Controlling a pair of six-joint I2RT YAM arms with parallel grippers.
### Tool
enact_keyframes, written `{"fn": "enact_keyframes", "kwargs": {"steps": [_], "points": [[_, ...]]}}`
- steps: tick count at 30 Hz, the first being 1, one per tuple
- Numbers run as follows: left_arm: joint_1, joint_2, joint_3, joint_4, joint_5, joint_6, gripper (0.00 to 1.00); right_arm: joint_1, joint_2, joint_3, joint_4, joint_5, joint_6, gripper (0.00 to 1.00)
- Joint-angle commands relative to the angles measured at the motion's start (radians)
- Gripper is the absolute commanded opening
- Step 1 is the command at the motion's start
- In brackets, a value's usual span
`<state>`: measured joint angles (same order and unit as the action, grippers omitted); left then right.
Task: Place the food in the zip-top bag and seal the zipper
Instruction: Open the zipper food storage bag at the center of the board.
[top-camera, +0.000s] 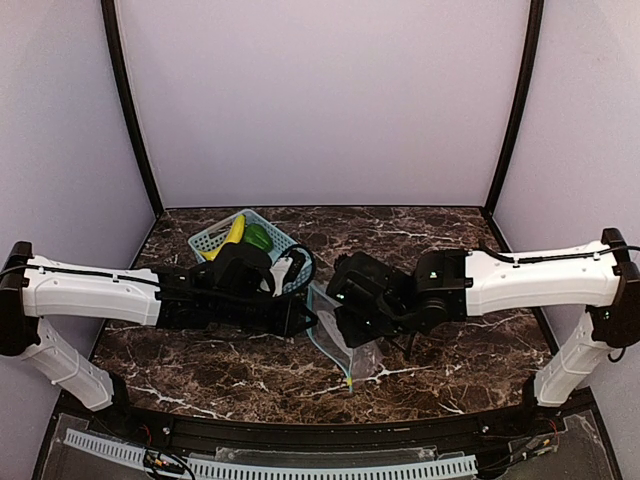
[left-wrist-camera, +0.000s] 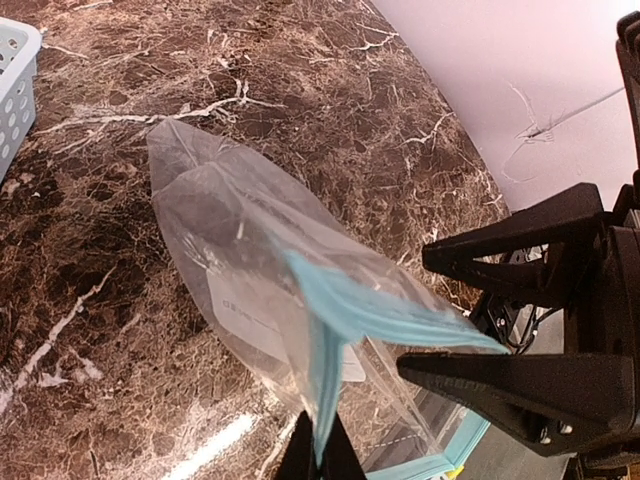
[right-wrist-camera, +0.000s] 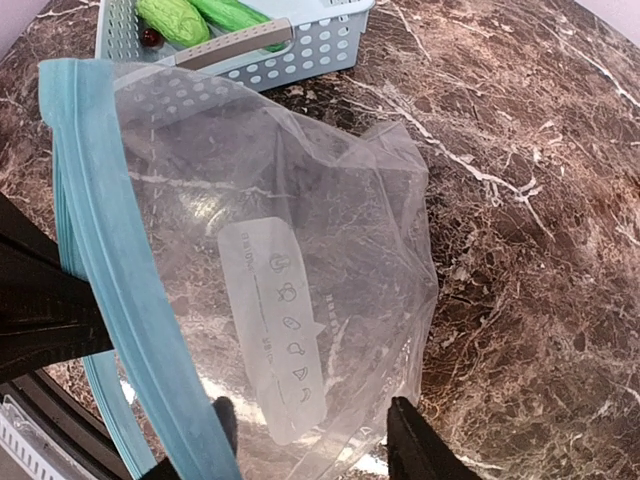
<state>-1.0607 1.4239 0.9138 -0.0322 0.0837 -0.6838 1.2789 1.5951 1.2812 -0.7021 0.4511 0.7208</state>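
The left gripper (left-wrist-camera: 318, 448) is pressed together on the light-blue zipper (left-wrist-camera: 385, 312) of the clear bag (left-wrist-camera: 230, 230), which hangs between the two arms over the marble worktop (left-wrist-camera: 120, 150). The right gripper (right-wrist-camera: 315, 440) stands spread, one finger on either side of the bag's mouth edge. The banana (top-camera: 232, 234), pepper (top-camera: 259, 236) and cucumber pieces (right-wrist-camera: 170, 18) lie in the blue basket (right-wrist-camera: 330, 40) beyond the bag.

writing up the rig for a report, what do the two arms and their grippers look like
The left arm and right arm have white shells on the long links, with black joints and wrists. Thin black cables run along the shells, and a small green light glows on the right arm. The left gripper and right gripper are black, each with two tapered fingers.
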Motion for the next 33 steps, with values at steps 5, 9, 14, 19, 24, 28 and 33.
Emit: {"fn": "enact_keyframes", "kwargs": {"steps": [5,9,14,19,24,28,33], "points": [[-0.005,-0.015,-0.014,-0.031,-0.035,-0.023,0.01,0.017,-0.021,0.019,-0.043,0.03,0.028,0.25],[-0.006,-0.015,-0.011,-0.038,-0.044,-0.022,0.01,0.018,-0.024,0.019,-0.05,0.032,0.034,0.1],[-0.005,-0.016,-0.01,-0.071,-0.069,-0.025,0.01,0.018,-0.029,0.029,-0.088,0.055,0.069,0.0],[-0.006,-0.019,-0.01,-0.146,-0.143,-0.033,0.01,0.016,-0.035,0.032,-0.134,0.083,0.124,0.0],[-0.005,-0.028,-0.011,-0.167,-0.155,-0.036,0.01,0.007,-0.039,0.022,-0.162,0.089,0.168,0.0],[-0.005,-0.042,-0.002,-0.163,-0.132,-0.02,0.1,-0.004,-0.041,0.019,-0.17,0.085,0.18,0.0],[-0.005,-0.103,0.035,-0.165,-0.088,0.049,0.5,-0.01,-0.038,0.037,-0.175,0.083,0.168,0.0]]}}
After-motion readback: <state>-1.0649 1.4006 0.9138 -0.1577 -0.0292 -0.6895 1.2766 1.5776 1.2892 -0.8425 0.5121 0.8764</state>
